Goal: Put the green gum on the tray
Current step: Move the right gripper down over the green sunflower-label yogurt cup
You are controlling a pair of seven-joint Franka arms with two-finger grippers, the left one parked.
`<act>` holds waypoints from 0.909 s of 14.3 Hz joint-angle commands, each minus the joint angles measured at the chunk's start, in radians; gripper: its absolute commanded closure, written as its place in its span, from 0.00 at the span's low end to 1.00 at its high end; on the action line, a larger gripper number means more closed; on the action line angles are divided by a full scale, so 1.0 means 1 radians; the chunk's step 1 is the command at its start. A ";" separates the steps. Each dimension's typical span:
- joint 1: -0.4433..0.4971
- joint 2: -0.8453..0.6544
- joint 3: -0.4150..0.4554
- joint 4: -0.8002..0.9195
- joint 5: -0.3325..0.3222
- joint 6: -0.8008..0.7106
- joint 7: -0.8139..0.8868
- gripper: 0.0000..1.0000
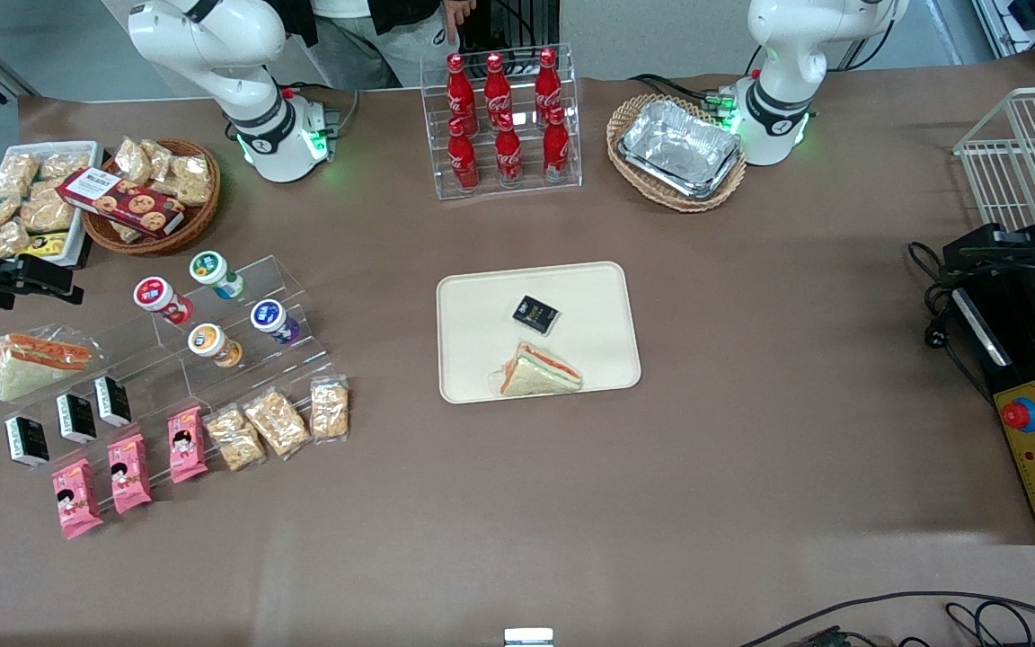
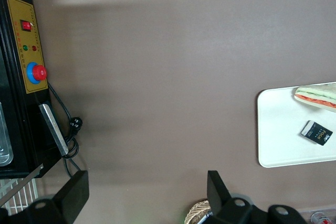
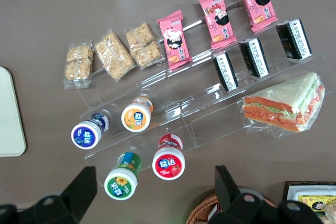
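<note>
From the front, I see the green gum [image 1: 214,270] on the clear stepped rack [image 1: 212,341], well apart from the tray [image 1: 482,296]; the end effector [image 1: 32,277] hangs near that rack. Through the right wrist, its fingers [image 3: 79,192] stand spread, empty, above the gum [image 3: 122,182]. I judge it light, rigid, slick: grip the body.
</note>
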 commanded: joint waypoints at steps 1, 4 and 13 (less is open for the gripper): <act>-0.001 -0.020 0.003 -0.026 0.015 -0.015 -0.004 0.00; -0.001 -0.087 0.029 -0.118 0.035 0.003 -0.004 0.00; 0.021 -0.479 0.142 -0.605 0.036 0.173 0.143 0.00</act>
